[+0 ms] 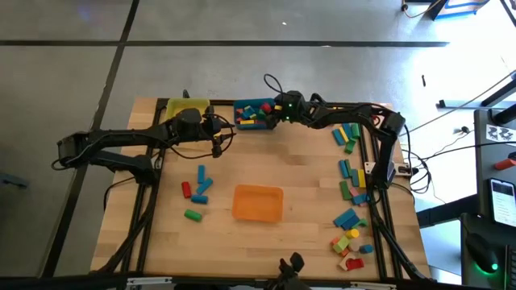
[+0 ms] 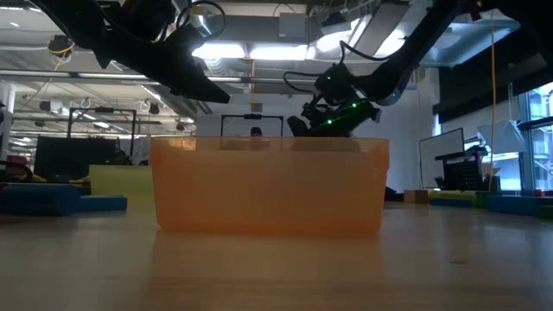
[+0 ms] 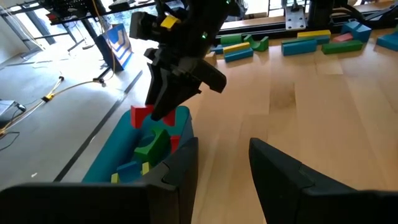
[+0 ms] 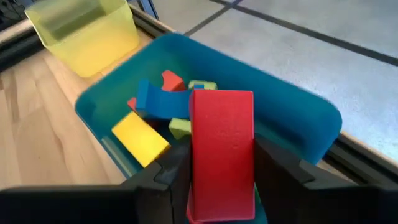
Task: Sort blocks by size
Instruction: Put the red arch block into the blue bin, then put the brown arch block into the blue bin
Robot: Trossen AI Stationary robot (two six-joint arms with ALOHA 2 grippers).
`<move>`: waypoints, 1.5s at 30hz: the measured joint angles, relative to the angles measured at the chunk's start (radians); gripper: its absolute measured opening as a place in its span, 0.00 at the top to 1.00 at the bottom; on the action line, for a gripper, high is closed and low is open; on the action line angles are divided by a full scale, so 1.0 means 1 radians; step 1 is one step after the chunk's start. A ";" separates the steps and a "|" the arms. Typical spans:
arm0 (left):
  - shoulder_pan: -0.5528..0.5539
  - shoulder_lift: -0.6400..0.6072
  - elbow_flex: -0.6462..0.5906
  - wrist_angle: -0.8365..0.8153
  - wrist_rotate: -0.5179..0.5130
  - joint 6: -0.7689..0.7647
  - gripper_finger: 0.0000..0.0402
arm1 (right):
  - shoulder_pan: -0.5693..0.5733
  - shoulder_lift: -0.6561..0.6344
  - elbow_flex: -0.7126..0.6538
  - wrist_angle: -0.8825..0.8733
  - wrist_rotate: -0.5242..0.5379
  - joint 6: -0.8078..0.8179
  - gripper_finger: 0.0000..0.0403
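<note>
My right gripper (image 1: 276, 111) is shut on a red block (image 4: 221, 149) above the teal bin (image 1: 239, 114) at the table's far edge. That bin (image 4: 311, 124) holds several blocks, among them a yellow one (image 4: 140, 138) and a blue one (image 4: 158, 102). My left gripper (image 1: 228, 137) stands open just to the near left of the teal bin, nothing between its fingers (image 3: 186, 165). It looks at the right gripper and the red block (image 3: 142, 116). The orange bin (image 1: 239, 203) sits near the table's middle. My right gripper pinches the red block's two long sides (image 4: 195, 155) between its two fingers. The block lies across the fingertips and sticks out on both sides of them. The fingers slant down from the table's right. The block hangs clear above the blocks in the teal bin.
A yellow bin (image 1: 187, 109) stands left of the teal one. Loose blocks line the right edge (image 1: 348, 173) and cluster at the near right (image 1: 351, 238). Several more lie left of the orange bin (image 1: 197, 189). In the low view the orange bin (image 2: 268, 186) fills the foreground.
</note>
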 joint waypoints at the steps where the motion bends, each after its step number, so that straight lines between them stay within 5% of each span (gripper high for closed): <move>1: 0.000 0.000 0.000 -0.002 0.000 -0.006 0.68 | 0.000 0.000 0.000 -0.003 0.001 -0.001 0.63; 15: 0.000 0.000 0.000 -0.009 0.000 -0.016 0.68 | 0.000 -0.067 0.049 -0.144 0.011 -0.153 0.35; 26: 0.000 0.000 0.000 -0.013 0.000 -0.006 0.68 | 0.000 -0.322 0.127 -0.650 0.265 -0.166 0.34; 34: 0.000 0.000 0.000 -0.013 0.000 -0.007 0.68 | -0.037 -0.380 0.127 -0.943 0.442 -0.068 0.34; 45: 0.000 0.000 0.000 -0.013 0.000 -0.008 0.68 | -0.189 -0.367 0.050 -1.061 0.385 0.106 0.37</move>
